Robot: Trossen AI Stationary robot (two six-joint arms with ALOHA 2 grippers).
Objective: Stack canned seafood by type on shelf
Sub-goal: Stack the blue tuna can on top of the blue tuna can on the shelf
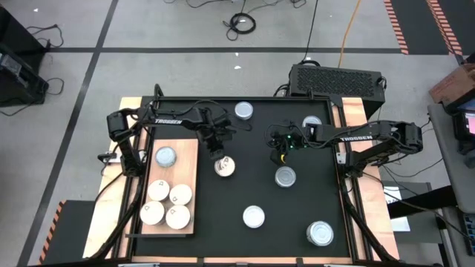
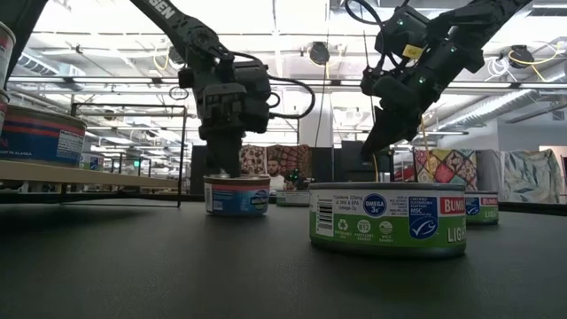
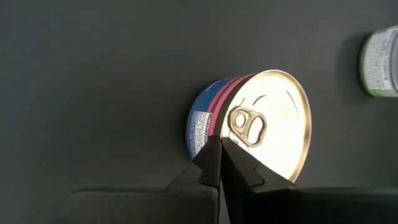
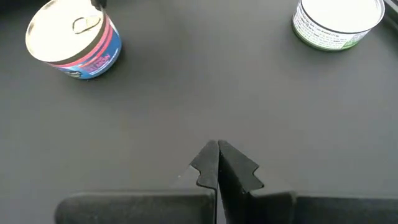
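Nearest the low camera: green-label can [image 2: 387, 218], upright on the black mat [image 1: 297, 230]. Left gripper [image 3: 219, 144] is pinched together with nothing between its tips, which rest at the rim of the blue-and-pink pull-tab can [image 3: 252, 126]; that can stands just off the edge of the shelf [image 1: 189, 148]. Five can tops show from above on the shelf, some cans being stacked, four white ones [image 1: 168, 203] grouped. Right gripper [image 4: 218, 151] is closed and empty, hovering over bare mat. Judgement: to lift this can, reopen wide, straddle the sidewall, squeeze below the rim. A tip-only pinch would likely slip.
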